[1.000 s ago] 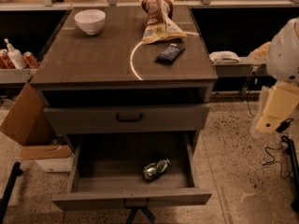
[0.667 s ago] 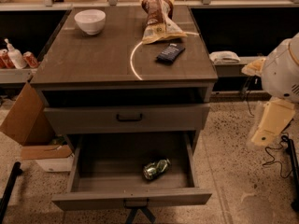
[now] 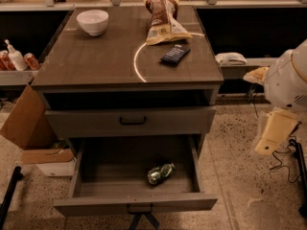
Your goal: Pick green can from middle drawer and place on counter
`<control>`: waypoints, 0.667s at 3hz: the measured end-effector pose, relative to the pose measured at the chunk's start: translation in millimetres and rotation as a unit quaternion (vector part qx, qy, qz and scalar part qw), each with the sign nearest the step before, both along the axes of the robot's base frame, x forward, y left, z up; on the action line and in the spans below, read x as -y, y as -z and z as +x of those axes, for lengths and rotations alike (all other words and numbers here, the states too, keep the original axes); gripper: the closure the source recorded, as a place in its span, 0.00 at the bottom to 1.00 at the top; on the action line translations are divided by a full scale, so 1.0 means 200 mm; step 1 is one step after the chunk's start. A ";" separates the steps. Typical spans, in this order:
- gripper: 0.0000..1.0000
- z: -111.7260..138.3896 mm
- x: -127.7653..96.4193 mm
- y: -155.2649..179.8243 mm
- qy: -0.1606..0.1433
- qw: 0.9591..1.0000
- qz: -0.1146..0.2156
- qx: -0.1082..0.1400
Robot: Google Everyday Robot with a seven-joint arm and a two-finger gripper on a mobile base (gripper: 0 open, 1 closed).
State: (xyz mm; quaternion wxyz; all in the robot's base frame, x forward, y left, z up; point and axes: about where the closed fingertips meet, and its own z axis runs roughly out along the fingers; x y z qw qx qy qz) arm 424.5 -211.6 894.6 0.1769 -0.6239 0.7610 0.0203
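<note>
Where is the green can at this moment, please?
In the camera view, the green can lies on its side in the open middle drawer, right of centre. The gripper hangs far to the drawer's right.

— Where does the camera sit?
— High, in front of the cabinet (image 3: 86, 123), looking down across the worktop (image 3: 96, 61) and into the open middle drawer (image 3: 96, 205).
— And the gripper (image 3: 274, 133)?
— At the right edge, beside the cabinet.
</note>
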 end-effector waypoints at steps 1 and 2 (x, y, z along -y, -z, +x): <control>0.00 0.00 -0.01 0.22 -0.027 0.999 0.034 -0.002; 0.00 0.01 -0.04 0.44 -0.058 0.996 0.067 -0.017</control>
